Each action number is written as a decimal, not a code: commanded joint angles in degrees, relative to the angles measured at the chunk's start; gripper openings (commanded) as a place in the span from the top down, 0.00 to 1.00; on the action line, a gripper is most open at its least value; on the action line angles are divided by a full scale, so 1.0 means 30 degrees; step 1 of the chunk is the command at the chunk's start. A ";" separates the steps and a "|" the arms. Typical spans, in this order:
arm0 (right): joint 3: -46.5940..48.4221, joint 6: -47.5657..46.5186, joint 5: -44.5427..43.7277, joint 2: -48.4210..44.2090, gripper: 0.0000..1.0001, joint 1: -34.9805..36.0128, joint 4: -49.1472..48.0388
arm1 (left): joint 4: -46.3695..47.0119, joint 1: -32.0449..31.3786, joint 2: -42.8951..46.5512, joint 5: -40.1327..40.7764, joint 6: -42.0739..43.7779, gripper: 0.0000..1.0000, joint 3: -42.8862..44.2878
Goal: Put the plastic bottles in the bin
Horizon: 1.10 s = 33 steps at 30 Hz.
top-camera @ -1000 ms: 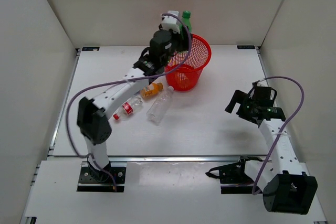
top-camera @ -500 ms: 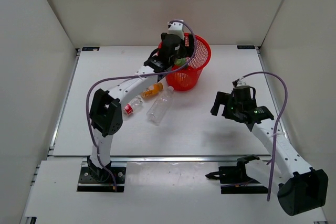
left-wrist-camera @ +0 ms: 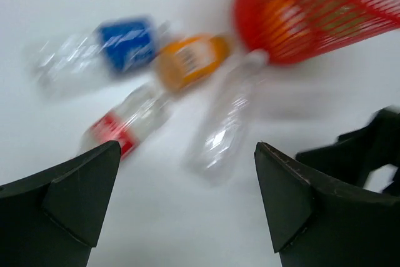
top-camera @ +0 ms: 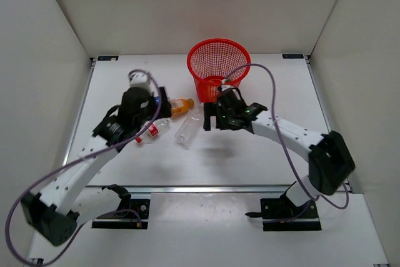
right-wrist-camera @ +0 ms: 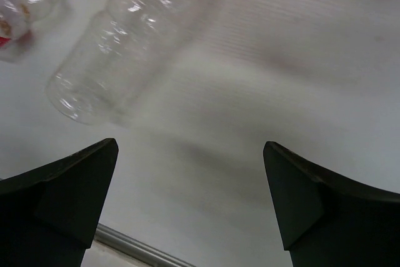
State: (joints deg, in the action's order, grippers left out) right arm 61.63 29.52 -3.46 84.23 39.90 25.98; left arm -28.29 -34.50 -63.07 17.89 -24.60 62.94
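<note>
The red mesh bin (top-camera: 219,67) stands at the back centre, and blurred orange and green shapes show through its mesh (left-wrist-camera: 312,10). Left of it lie an orange bottle (top-camera: 181,105), a tall clear bottle (top-camera: 189,128) and a red-labelled clear bottle (top-camera: 152,129). The left wrist view also shows a blue-labelled bottle (left-wrist-camera: 128,43). My left gripper (top-camera: 161,102) hovers open and empty above these bottles (left-wrist-camera: 187,154). Just right of the tall clear bottle (right-wrist-camera: 131,42) is my right gripper (top-camera: 209,120), also open and empty (right-wrist-camera: 190,148).
White walls enclose the table on three sides. A metal rail (right-wrist-camera: 144,248) runs along the table's near edge. The right arm's dark gripper (left-wrist-camera: 369,148) shows at the right of the left wrist view.
The left gripper opened above the bin, the green bottle left it, and the arm pulled back toward the lying bottles. The right arm swung left to the tall clear bottle.
</note>
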 commanded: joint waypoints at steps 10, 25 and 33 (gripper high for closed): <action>0.7229 0.5305 -0.3443 0.8338 0.01 0.2842 -0.1540 | -0.9315 0.3708 0.7838 -0.0074 -0.1851 0.02 -0.4485; 0.8234 0.6951 -0.5438 1.0925 0.52 0.3545 0.0599 | -0.9291 0.3413 0.8221 -0.1130 -0.1587 0.01 -0.4867; 0.2901 0.1829 -0.5703 0.3573 0.74 0.5857 -0.0976 | -0.7591 0.3561 0.6641 -0.1305 -0.0942 0.02 -0.5158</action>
State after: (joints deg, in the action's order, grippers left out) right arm 72.49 42.92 -18.81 105.23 54.00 27.35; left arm -53.98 -24.23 -41.91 14.74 -28.49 48.25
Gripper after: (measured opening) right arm 0.547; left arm 0.984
